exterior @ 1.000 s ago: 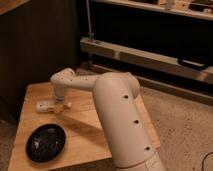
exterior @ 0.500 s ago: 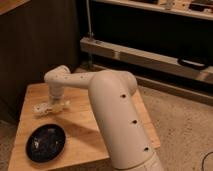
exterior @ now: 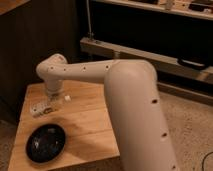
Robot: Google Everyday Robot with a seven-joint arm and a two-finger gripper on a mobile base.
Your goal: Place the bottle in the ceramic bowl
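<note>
Gripper (exterior: 52, 101) hangs low over the worktop (exterior: 85, 125), bottle (exterior: 41, 106) at its fingers, grip unclear. Bowl (exterior: 46, 143) below-left holds nothing; placing remains.

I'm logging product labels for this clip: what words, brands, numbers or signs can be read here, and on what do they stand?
None can be read.
Bottle: faint dark label markings, too blurred to read; it is above the wooden table, at the gripper.
Ceramic bowl: only light speckles or reflections, no text.
Robot arm: dark dots only, no lettering.
</note>
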